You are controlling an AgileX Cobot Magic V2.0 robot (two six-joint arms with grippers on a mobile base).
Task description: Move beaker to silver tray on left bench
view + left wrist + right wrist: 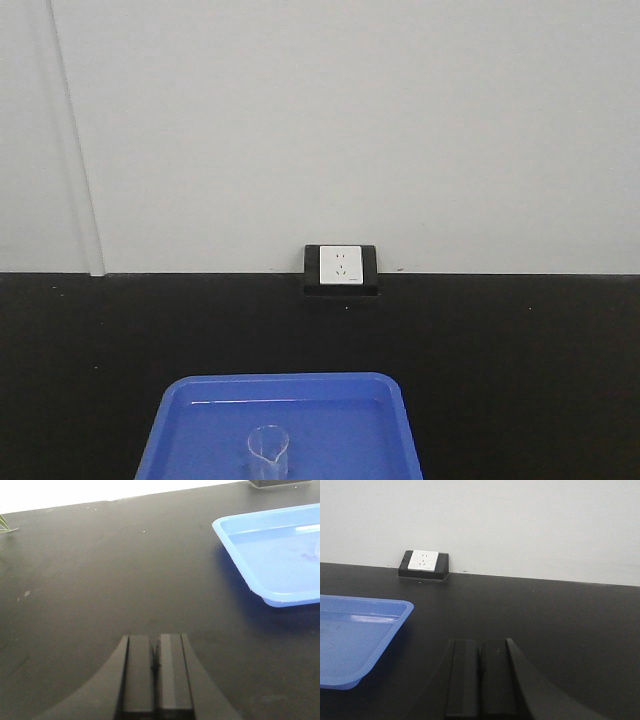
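One small clear glass beaker (pixel 268 447) stands upright in the bright blue plastic tray (pixel 180 400), towards the near edge of the black table (pixel 520 360). It looks colourless and empty. The left jaws and right jaws are pressed together, gripping nothing. They flank the tray, which we judge a staging position. No silver tray is visible.

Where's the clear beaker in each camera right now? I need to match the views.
Front view: the beaker stands at bottom centre, inside the blue tray.
Left wrist: not clearly visible. There is a faint smudge in the tray at the picture's right edge, but I cannot tell what it is.
Right wrist: not in it. Only one end of the tray shows, at lower left.
Shared landmark: the blue tray, in all three.
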